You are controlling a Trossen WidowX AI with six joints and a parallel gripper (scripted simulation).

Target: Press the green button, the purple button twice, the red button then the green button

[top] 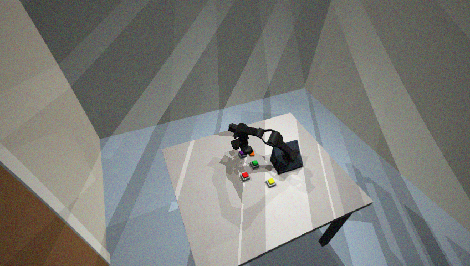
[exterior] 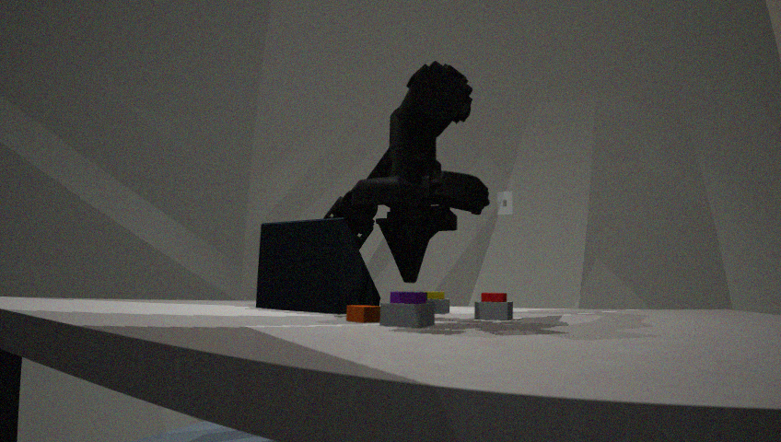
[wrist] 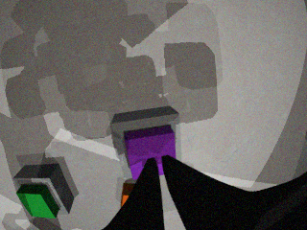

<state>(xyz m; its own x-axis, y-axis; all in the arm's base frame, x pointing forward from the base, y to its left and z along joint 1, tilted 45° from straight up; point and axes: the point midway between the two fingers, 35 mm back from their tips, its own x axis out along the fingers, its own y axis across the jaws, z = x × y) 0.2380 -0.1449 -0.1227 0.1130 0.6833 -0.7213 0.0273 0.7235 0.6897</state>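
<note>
My gripper (exterior: 409, 281) (wrist: 158, 163) is shut and empty, pointing down with its tips a little above the purple button (top: 242, 153) (exterior: 407, 296) (wrist: 151, 144). In the exterior view a small gap shows between the tips and the purple cap, which stands raised on its grey base. The green button (top: 255, 162) (wrist: 37, 202) stands to one side of the purple one and is hidden in the exterior view. The red button (top: 245, 175) (exterior: 494, 296) stands farther off with its cap raised, out of the wrist view.
An orange block (top: 251, 153) (exterior: 362, 313) (wrist: 125, 199) lies close beside the purple button, partly hidden by a finger in the wrist view. A yellow button (top: 271, 181) (exterior: 436, 295) stands beyond the green one. The dark arm base (top: 286, 161) (exterior: 307, 265) stands on the table (top: 210, 197).
</note>
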